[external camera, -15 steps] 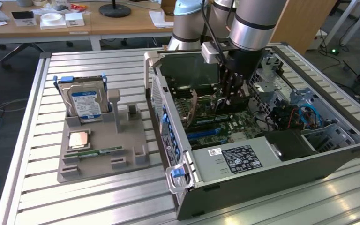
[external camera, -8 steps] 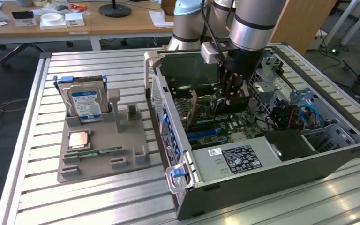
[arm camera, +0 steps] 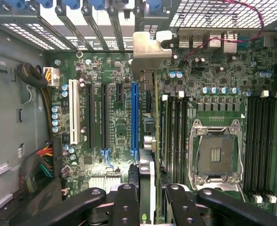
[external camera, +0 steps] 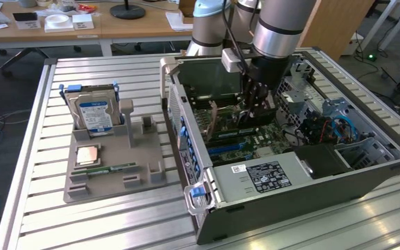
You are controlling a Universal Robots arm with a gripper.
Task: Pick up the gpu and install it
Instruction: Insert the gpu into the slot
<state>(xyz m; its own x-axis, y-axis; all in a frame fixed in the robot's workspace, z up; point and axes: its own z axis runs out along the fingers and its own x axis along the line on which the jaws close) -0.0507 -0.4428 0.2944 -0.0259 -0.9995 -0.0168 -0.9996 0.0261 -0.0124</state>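
GPU (arm camera: 148,175) sat edge-on between the gripper's (arm camera: 150,194) black fingers (arm camera: 125,203), which were clamped on its two flat faces near the upper edge, about mid-length. The card stood upright inside the open computer case (external camera: 311,179), over the motherboard (arm camera: 110,123). It ran parallel to the long blue expansion slot (arm camera: 134,117) and just beside it. Whether its connector edge had reached a slot, I could not tell.

Farther along, the card's silvery bracket (arm camera: 150,47) lay close to the slotted rear wall of the case. Off to one side were the empty CPU socket (arm camera: 216,156) and the memory slots.

By its look, the card would be light and stiff but fragile: a thin board with exposed components and contacts. The flat faces seemed the right place to hold it, clear of the connector edge and the bracket. A twist or tilt could jam or strain it.

In the exterior view, the gripper (external camera: 254,107) hung deep in the case. At that view's left, a grey parts holder (external camera: 110,190) carried a hard drive (external camera: 96,112) and a RAM stick (external camera: 106,169).
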